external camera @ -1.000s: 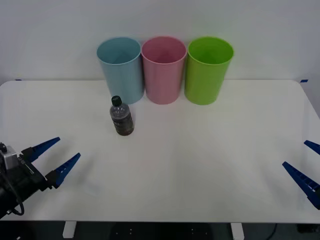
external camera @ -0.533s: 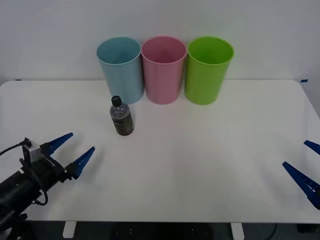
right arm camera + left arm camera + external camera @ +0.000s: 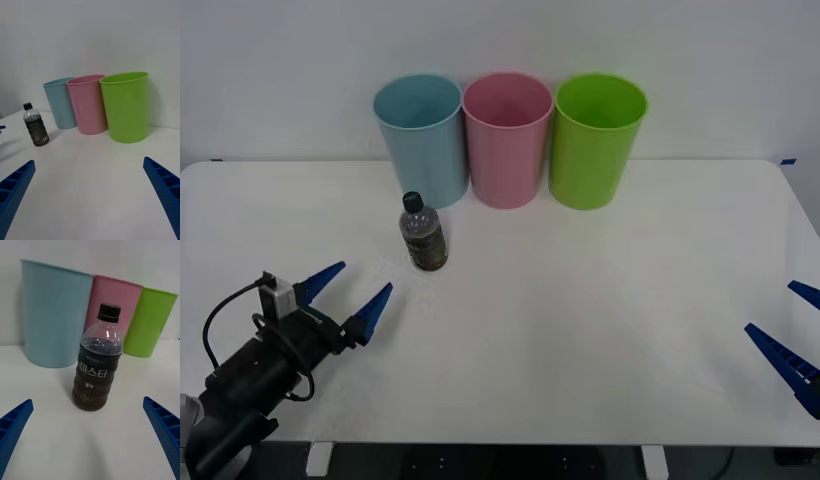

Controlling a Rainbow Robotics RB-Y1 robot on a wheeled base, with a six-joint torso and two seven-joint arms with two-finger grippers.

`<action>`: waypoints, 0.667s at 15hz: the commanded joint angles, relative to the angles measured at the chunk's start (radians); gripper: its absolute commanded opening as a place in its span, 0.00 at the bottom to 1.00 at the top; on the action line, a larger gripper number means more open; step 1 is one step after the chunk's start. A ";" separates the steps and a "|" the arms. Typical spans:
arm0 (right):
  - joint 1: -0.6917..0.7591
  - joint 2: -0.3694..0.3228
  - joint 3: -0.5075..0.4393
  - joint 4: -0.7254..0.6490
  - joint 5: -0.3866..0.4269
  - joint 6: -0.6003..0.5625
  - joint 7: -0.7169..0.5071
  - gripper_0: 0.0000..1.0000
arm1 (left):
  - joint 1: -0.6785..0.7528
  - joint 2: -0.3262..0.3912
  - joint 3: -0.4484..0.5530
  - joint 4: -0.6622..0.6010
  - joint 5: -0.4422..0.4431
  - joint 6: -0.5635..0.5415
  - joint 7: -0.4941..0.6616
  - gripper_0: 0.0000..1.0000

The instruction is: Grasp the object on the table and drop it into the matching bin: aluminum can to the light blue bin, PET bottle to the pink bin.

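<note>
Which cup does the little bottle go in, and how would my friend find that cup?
Look at the far edge of the large white table, where three tall plastic cup-shaped bins stand in a row. The bottle goes in the pink plastic bin, the middle one. It stands between the light blue bin and the lime green bin, and it is the only pink one.

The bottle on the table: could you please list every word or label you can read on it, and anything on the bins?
"MAXWELL": small top line on the PET bottle label.
"마스터": large white characters below it.
A smaller line and round emblem beneath: too small to read.
Bins: no text.
</note>
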 commanded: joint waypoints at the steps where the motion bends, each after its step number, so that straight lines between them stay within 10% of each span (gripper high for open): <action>1: 0.000 0.000 0.000 0.000 0.000 0.000 0.000 1.00 | -0.008 -0.025 -0.007 0.000 -0.003 0.030 -0.008 1.00; 10: 0.000 0.000 0.000 0.000 0.000 0.000 0.000 1.00 | -0.077 -0.095 -0.042 0.003 -0.120 0.136 -0.008 1.00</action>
